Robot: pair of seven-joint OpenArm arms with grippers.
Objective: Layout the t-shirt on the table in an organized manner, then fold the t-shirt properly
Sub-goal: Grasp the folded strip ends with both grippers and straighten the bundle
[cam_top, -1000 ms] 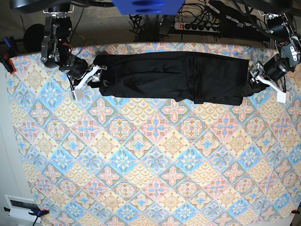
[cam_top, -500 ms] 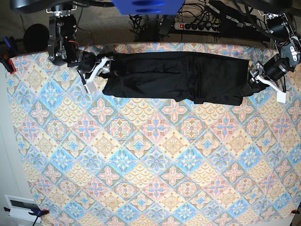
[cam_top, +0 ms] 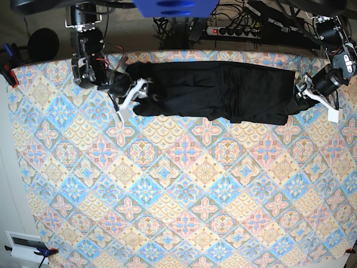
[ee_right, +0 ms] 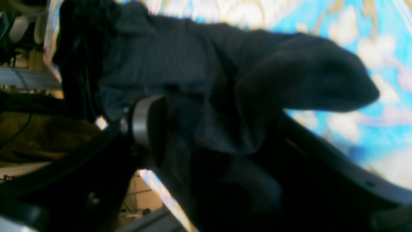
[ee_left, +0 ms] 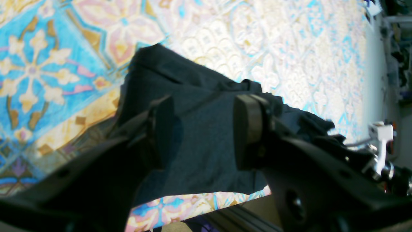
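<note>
The black t-shirt lies as a long folded strip along the far edge of the table. At the strip's left end in the base view, my right gripper is open. In the right wrist view, cloth bunches between the jaws of that gripper and drapes over one finger. My left gripper sits at the strip's right end. In the left wrist view it stands open, its fingertips straddling flat fabric near the shirt's corner.
A power strip and cables lie beyond the far edge. A red clamp holds the cloth at the left edge. A white box sits off the near left corner.
My right gripper has moved rightward along the far edge, and the shirt's left end has shifted inward with it. The left arm has not moved.
</note>
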